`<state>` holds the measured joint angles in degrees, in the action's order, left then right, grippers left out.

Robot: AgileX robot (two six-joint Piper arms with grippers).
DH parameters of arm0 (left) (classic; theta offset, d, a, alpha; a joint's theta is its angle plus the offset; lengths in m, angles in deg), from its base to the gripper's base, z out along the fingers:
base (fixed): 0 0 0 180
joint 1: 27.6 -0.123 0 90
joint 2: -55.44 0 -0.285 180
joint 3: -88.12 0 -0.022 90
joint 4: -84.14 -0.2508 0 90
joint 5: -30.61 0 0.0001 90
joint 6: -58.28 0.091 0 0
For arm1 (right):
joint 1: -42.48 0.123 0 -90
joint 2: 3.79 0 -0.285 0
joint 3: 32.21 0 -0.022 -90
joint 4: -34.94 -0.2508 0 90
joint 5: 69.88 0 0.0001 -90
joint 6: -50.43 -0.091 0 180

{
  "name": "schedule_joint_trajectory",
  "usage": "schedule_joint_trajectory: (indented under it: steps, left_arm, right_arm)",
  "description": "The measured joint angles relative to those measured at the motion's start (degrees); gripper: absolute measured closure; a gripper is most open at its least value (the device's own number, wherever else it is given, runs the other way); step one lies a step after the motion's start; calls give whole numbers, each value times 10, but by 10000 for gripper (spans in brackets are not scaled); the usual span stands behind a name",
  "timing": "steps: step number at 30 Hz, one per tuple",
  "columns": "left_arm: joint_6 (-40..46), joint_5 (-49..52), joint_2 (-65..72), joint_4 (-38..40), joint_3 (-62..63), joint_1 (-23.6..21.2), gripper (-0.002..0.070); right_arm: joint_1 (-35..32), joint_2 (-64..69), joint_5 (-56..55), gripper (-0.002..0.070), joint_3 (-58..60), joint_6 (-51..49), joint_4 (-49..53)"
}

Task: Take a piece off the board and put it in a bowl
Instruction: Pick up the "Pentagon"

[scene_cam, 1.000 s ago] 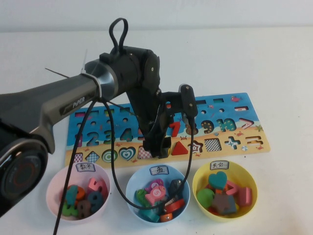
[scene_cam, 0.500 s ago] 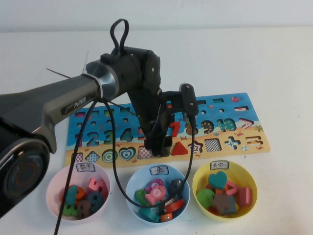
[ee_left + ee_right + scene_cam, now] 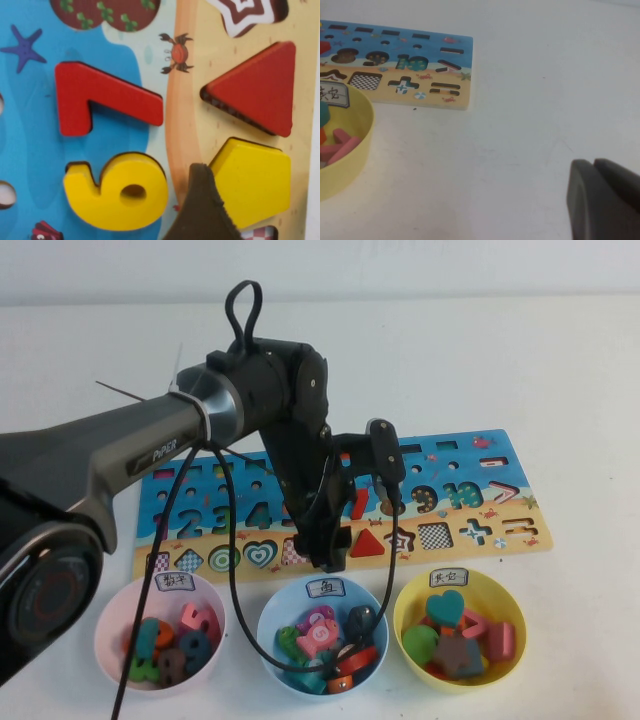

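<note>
The yellow pentagon piece (image 3: pixel 252 180) lies in its cut-out in the sandy strip of the board (image 3: pixel 505 530), beside the red triangle (image 3: pixel 260 90) and the yellow 6 (image 3: pixel 120 192). My left gripper (image 3: pixel 326 556) is low over that spot and hides the piece in the high view. It is open: one dark finger (image 3: pixel 197 212) rests against the pentagon's edge and the other is out of frame. The yellow bowl (image 3: pixel 405 618) stands in front of the board's right part. My right gripper (image 3: pixel 594 167) is shut and empty over bare table to the right of the bowl (image 3: pixel 364 125).
A pink bowl (image 3: pixel 108 625) and a light-blue bowl (image 3: pixel 268 622), both holding pieces, stand left of the yellow one. The yellow bowl holds several pieces. A red 7 (image 3: pixel 95 95) sits on the board. The left arm's cable (image 3: pixel 232 570) hangs over the board's front.
My left gripper has moved very slightly toward the board's front edge. Nothing else has moved.
</note>
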<state>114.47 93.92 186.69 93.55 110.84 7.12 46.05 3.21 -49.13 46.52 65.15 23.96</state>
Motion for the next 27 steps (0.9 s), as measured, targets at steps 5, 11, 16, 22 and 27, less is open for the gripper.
schedule_joint_trajectory:
  steps: [5, 11, 16, 22, 27]
  left_arm:
    - [0, -3, 0, 0, 0, 0, 241]
    - [0, -7, 3, -1, 0, 0, 241]
    - [0, -9, 6, -2, 0, 0, 241]
    - [0, -10, 6, -4, 0, 0, 301]
    - [0, -13, 6, -7, 0, 0, 393]
  right_arm:
    - [0, 0, 0, 694, 0, 0, 0]
    - [0, 0, 0, 694, 0, 0, 0]
    - [0, 0, 0, 694, 0, 0, 0]
    - [0, 0, 0, 694, 0, 0, 0]
    - [0, 0, 0, 694, 0, 0, 0]
